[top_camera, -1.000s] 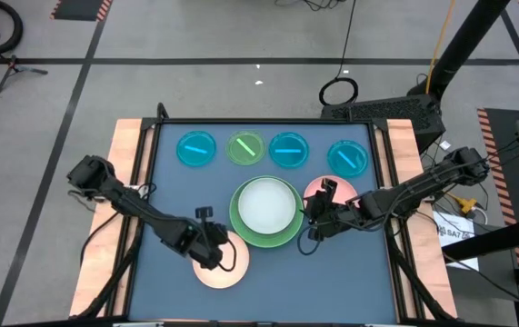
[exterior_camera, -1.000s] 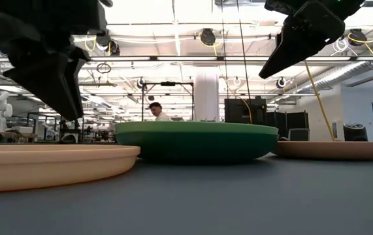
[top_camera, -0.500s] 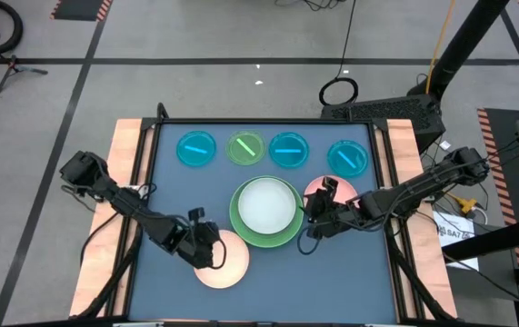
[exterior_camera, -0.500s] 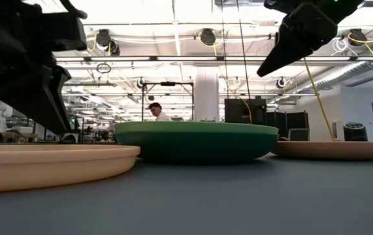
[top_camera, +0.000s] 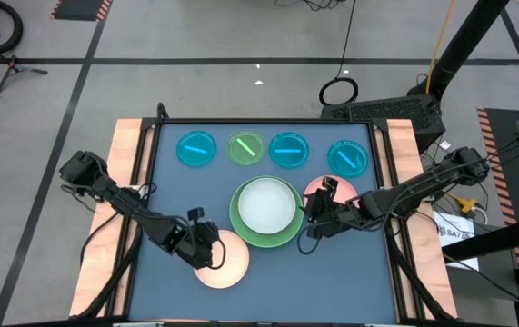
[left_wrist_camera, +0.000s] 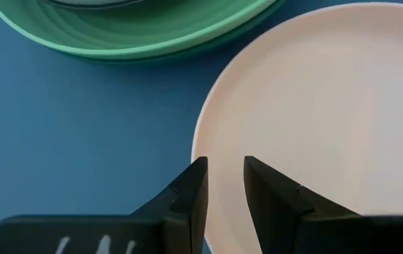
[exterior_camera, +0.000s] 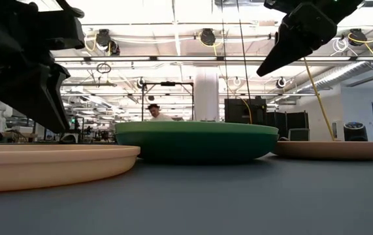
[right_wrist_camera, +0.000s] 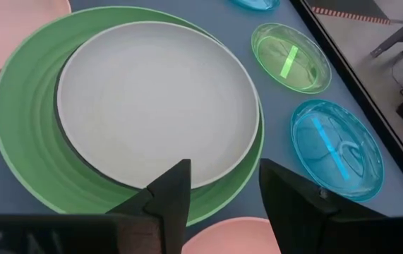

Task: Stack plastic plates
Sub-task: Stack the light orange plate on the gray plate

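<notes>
Step in hand, as I judge it: pickup of the cream plate [left_wrist_camera: 314, 106]. Left gripper [left_wrist_camera: 224, 185] sits at that plate's rim, fingers a narrow gap apart, straddling the edge, holding nothing yet. Next move likely calls for a drop onto the rim and a squeeze, then a carry to the green stack [top_camera: 265, 213] beyond the fingertips.

Right gripper [right_wrist_camera: 222, 185] hangs beside the stack's pale grey plate [right_wrist_camera: 157, 102], fingers wide, empty; pink plate [top_camera: 332, 194] lies just under it. 4 small translucent plates [top_camera: 271, 150] sit well beyond both.

Hard to tell: plates under the pale grey one; whether the left fingers touch the rim.
</notes>
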Motion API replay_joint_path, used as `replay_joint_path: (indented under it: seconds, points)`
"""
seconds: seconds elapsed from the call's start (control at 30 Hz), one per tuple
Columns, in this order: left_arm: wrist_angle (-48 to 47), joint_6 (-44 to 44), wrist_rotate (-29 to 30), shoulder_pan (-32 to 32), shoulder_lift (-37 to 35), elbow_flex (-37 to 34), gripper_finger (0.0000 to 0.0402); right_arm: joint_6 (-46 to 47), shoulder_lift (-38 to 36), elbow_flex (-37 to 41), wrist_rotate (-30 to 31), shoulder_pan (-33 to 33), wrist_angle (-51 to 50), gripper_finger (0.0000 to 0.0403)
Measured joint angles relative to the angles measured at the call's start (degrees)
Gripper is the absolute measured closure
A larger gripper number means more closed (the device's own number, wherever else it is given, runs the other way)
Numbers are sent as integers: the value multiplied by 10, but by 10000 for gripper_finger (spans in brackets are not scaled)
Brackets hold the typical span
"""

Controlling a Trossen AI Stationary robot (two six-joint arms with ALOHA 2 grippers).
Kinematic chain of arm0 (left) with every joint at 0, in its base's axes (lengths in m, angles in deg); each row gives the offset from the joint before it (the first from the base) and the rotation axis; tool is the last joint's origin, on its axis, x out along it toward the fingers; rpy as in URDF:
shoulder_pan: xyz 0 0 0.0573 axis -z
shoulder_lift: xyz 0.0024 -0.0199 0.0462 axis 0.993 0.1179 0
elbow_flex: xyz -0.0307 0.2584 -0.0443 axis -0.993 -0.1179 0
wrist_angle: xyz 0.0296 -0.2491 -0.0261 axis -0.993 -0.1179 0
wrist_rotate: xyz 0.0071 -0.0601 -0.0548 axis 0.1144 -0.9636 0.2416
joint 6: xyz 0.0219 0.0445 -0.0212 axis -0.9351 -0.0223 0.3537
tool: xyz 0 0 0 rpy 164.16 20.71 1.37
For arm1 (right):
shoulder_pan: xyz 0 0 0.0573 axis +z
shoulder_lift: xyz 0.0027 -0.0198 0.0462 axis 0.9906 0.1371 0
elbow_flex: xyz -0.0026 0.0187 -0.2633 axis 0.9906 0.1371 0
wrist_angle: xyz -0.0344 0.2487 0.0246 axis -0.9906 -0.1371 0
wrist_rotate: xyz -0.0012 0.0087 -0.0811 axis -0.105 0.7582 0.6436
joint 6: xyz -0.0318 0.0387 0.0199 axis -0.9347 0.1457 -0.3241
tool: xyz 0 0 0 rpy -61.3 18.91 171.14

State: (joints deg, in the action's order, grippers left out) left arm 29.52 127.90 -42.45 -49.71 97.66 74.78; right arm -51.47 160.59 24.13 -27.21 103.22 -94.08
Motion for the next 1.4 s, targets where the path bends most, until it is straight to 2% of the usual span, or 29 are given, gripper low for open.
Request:
replay_joint_path:
  seconds: [0.33,0.47,0.63,0.73,0.9,0.97,1.1,1.4]
  points:
    - [0,38,2,0,0,0,297,0,0,0,0,0,-2,243]
    - [1,28,7,0,0,0,276,0,0,0,0,0,-3,243]
    - [3,17,10,0,0,0,272,0,0,0,0,0,-3,243]
    - [4,9,13,0,0,0,294,0,0,0,0,0,-3,243]
    - [4,1,13,0,0,1,379,0,0,0,0,0,-3,243]
    - [4,9,13,0,0,1,393,0,0,0,0,0,-3,243]
    - [3,29,12,0,0,1,371,0,0,0,0,0,-3,243]
    - [-5,49,11,0,0,1,257,1,0,0,0,0,-3,243]
